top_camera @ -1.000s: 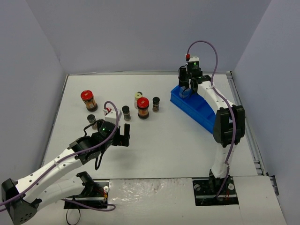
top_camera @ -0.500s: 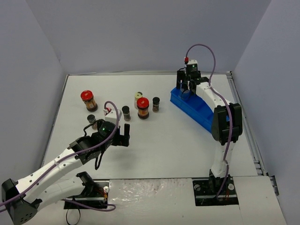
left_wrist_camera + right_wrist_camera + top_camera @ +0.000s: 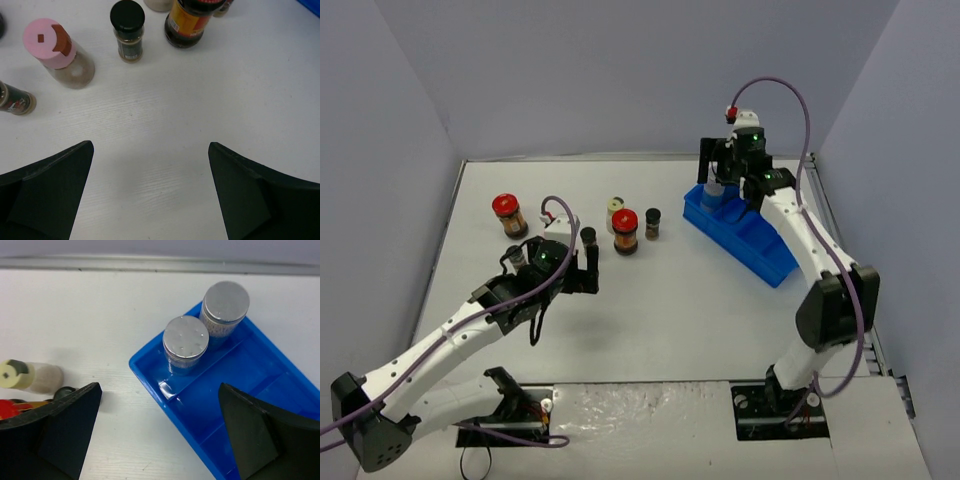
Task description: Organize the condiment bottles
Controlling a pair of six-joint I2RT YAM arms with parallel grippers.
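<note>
Two grey-capped condiment bottles (image 3: 186, 340) (image 3: 226, 305) stand side by side in the far compartment of the blue tray (image 3: 240, 385). My right gripper (image 3: 160, 387) hangs open above them, holding nothing; in the top view it (image 3: 718, 172) is over the tray's far end. My left gripper (image 3: 150, 146) is open and empty over bare table, just short of the pink-lidded jar (image 3: 57, 50) and a dark-capped jar (image 3: 128, 30). Red-lidded jars (image 3: 504, 212) (image 3: 625, 228), a cream-lidded jar (image 3: 616, 208) and another dark-capped jar (image 3: 653, 220) stand on the table.
The blue tray (image 3: 750, 240) lies at an angle at the right of the white table (image 3: 670, 310). A third tiny dark-capped jar (image 3: 15, 98) sits left of my left gripper. Grey walls close in the table on three sides.
My right gripper has opened, left the grey-capped bottle standing in the tray and lifted off it. My left arm has moved forward towards the jars, still open.
</note>
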